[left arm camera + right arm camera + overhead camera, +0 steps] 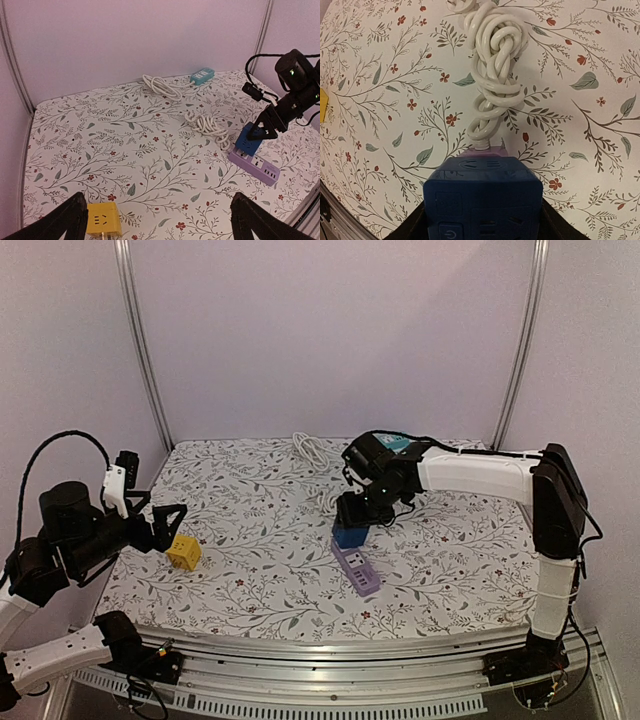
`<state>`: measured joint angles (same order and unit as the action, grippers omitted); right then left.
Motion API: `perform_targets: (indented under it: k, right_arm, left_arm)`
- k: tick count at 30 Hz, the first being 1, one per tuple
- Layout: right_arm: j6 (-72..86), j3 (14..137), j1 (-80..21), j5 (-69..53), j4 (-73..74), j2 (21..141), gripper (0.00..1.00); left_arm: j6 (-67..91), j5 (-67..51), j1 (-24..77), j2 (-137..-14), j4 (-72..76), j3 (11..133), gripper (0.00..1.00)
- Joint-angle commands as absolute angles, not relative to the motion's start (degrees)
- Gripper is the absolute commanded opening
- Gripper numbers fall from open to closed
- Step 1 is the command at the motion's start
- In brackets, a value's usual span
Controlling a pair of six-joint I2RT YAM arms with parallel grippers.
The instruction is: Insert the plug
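My right gripper (352,515) is shut on a blue cube adapter plug (350,534), holding it on the far end of a purple power strip (358,570) in the middle of the table. In the right wrist view the blue plug (482,202) fills the space between my fingers and hides most of the purple strip (482,150). The left wrist view shows the blue plug (248,140) on the strip (255,165). My left gripper (168,523) is open and empty beside a yellow cube plug (184,552), which lies near its left finger (57,222).
The strip's coiled white cord (492,65) lies just beyond it. A second white cord (161,86) and a teal power strip (202,76) lie at the back of the floral tablecloth. Metal frame posts stand at the back corners.
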<state>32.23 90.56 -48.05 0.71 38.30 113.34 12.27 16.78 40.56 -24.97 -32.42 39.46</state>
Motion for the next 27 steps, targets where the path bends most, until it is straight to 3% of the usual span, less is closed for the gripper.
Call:
perform_targets:
  k: [1,27]
  right_arm:
    - [30.97,92.05,-47.69,3.73,41.31,115.08,0.00]
    - [32.28,95.63,-50.31,7.45,46.27,119.60,0.00]
  left_arm:
    - [12.06,17.03,40.25,-24.43,-33.32,38.85,0.99]
    - [11.99,17.62,40.25,-24.35,-33.24,38.76,1.00]
